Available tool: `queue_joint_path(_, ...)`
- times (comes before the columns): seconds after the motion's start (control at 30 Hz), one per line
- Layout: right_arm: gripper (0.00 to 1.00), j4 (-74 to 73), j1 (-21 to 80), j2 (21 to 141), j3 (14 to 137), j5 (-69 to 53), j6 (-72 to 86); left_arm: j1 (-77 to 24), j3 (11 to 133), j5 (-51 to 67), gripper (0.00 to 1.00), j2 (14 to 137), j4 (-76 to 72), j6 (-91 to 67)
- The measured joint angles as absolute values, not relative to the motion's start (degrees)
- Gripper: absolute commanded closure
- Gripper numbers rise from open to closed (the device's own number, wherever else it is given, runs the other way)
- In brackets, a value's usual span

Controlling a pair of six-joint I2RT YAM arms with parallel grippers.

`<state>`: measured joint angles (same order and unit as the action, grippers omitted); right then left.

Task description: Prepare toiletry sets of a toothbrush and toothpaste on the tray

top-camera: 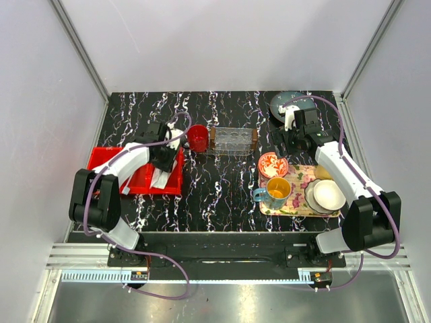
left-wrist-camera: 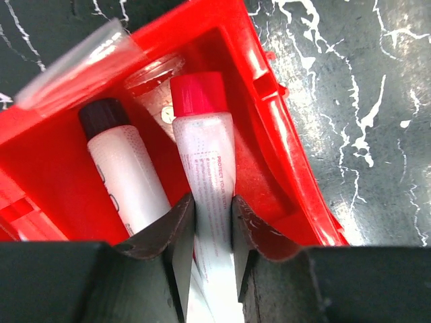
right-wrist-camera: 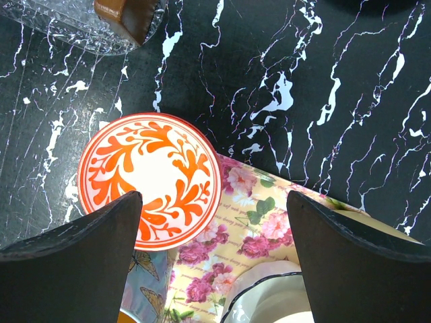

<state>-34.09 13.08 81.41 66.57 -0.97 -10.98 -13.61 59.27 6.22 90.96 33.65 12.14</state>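
Clamping the small white, pink-capped toothpaste tube inside the red plastic bin by the desk's left edge, the left gripper has the pick in hand, next needing a straight lift out of the bin, while the right gripper gapes wide.

Black marbled table carries a red bin at left, red cup and clear tray upper centre, floral tray right.
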Motion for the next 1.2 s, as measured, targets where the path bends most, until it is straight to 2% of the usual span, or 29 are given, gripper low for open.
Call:
queue_joint_path(0.4,0.07,-34.09,13.08,81.41,66.57,-1.04,-10.98,-13.61,64.05,6.04,1.0,86.8,38.15,9.8)
queue_joint_path(0.63,0.07,-34.11,13.08,81.38,66.57,-2.94,-10.94,-13.56,64.05,10.52,1.0,82.63,38.89,9.41)
queue_joint_path(0.93,0.05,-34.5,14.02,76.82,68.31,-18.96,-11.03,-13.56,64.03,19.2,1.0,72.79,33.71,8.12)
queue_joint_path(1.2,0.06,-26.92,17.43,73.65,73.93,-31.57,-6.87,-13.56,64.03,26.24,1.0,69.1,21.47,-2.26)
